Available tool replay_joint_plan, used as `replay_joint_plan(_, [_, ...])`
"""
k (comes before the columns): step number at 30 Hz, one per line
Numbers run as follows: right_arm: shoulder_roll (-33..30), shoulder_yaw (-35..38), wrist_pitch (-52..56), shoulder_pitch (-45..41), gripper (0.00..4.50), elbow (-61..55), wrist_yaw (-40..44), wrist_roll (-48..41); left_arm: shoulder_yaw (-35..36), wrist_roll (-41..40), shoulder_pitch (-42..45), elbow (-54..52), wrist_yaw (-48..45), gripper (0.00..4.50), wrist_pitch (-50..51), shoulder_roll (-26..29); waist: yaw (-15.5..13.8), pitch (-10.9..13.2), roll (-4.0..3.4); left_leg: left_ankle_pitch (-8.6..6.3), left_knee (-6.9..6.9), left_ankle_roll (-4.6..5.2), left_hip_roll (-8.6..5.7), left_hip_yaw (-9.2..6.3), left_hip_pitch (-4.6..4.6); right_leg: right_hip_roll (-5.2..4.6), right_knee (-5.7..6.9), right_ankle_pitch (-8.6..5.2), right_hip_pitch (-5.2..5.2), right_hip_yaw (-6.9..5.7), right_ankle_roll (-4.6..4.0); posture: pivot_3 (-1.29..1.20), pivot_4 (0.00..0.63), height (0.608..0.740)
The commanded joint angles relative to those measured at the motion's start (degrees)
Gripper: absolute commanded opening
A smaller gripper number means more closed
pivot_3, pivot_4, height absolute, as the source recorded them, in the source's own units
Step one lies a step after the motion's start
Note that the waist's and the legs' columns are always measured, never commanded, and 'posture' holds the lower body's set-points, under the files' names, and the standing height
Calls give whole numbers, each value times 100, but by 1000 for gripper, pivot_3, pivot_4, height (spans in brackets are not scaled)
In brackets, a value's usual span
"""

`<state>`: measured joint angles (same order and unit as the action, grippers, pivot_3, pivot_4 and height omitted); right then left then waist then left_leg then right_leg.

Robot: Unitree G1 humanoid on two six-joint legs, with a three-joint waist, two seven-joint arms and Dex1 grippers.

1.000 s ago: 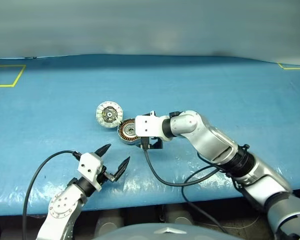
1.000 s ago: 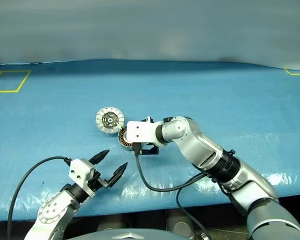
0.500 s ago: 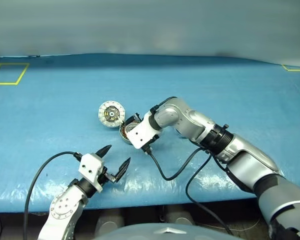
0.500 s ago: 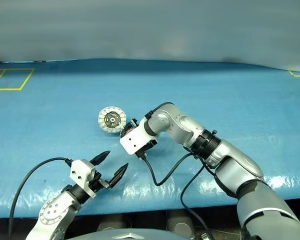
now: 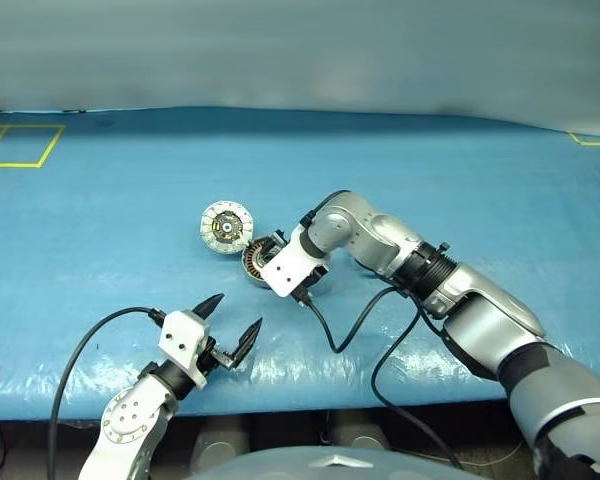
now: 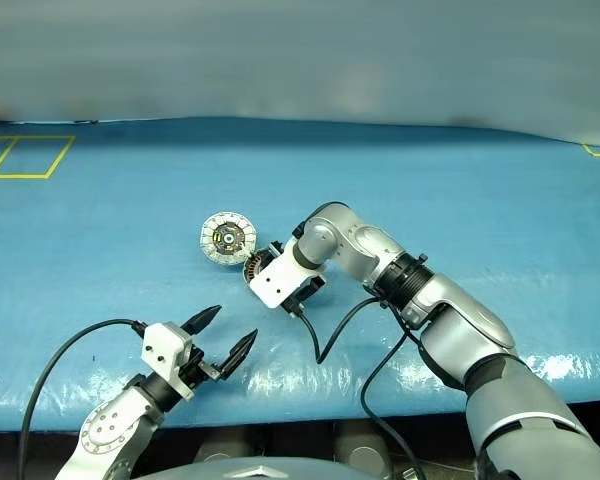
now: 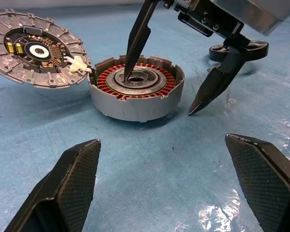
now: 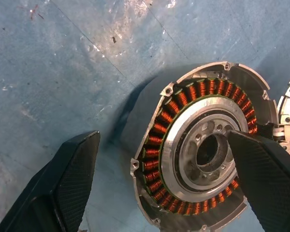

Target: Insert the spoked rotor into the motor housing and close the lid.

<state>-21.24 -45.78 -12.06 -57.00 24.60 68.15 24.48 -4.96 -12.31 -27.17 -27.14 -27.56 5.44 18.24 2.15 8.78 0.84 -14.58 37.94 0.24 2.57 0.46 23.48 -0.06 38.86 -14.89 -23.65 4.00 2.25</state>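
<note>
A robot's right claw [image 7: 159, 92] straddles the wall of the motor housing [image 7: 136, 94] on a blue tabletop [image 5: 480, 180], its fingers spread wide: one black fingertip dips into the silver central hub while the other hangs outside the drum, just clear of its grey wall. The housing sits upright with its copper-orange ring of windings exposed and nothing yet seated in it. The lid [image 5: 226, 226], a ribbed silver-grey disc showing a dark middle with small gold parts, lies propped against the housing's rim on its far-left side, joined to it by a small white piece. The left claw [image 5: 231, 327] hovers near the tabletop's front edge, also spread wide and empty, well apart from the parts. A small black ring [image 7: 238, 50] lies beyond the housing. The risk, judging from this pose, is that closing the fingers on the wall could scrape the windings or tip the drum, and any shove could knock the leaning lid flat or strain its link. No brand, label or readable writing appears on any part.
</note>
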Motion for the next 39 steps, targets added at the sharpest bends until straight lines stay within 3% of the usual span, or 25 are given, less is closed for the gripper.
replay_joint_plan(1, [-2, 199, -39, -64, 4428, 2, 62, 29, -13, 8, -15, -188, 4, 4500, -146, 13, -6, 0, 0, 0, 0, 0, 0, 0, 0, -1, 0, 0, -1, 0, 0, 0, 150, 740])
replay_joint_plan(18, [-232, 544, 403, 311, 4428, -785, 688, -192, -27, -40, 24, -249, -19, 4500, -5, 65, -6, 2, -3, 0, 2, 0, 0, -1, -1, 2, 3, 0, 1, -1, 1, 0, 150, 740])
replay_joint_plan(29, [-34, 411, 455, 481, 4428, -509, 545, -15, -48, -20, 43, -282, 35, 4500, 33, 37, -3, 2, -3, 0, 4, 0, -1, 0, -6, 8, 6, 0, 6, -1, 0, 0, 150, 740])
replay_joint_plan(32, [58, 439, 510, 440, 3848, -352, 396, 53, -52, -12, 35, -287, 53, 4500, 30, 23, -2, 1, -3, 0, 4, 0, 0, 1, -10, 7, 6, 0, 9, 0, 0, 0, 150, 740])
replay_joint_plan(37, [116, 461, 546, 404, 2242, -242, 210, 206, -56, -9, 29, -278, 61, 4500, 6, 12, -3, 1, -2, 0, 4, 0, 0, 2, -20, 7, 7, 0, 19, 1, 0, 0, 150, 740])
replay_joint_plan(39, [93, 469, 558, 423, 2165, -300, 263, 209, -57, -8, 38, -266, 62, 4500, 2, 11, -4, 1, -3, 0, 4, 0, 0, 2, -25, 7, 7, 0, 25, 1, 0, 0, 150, 740])
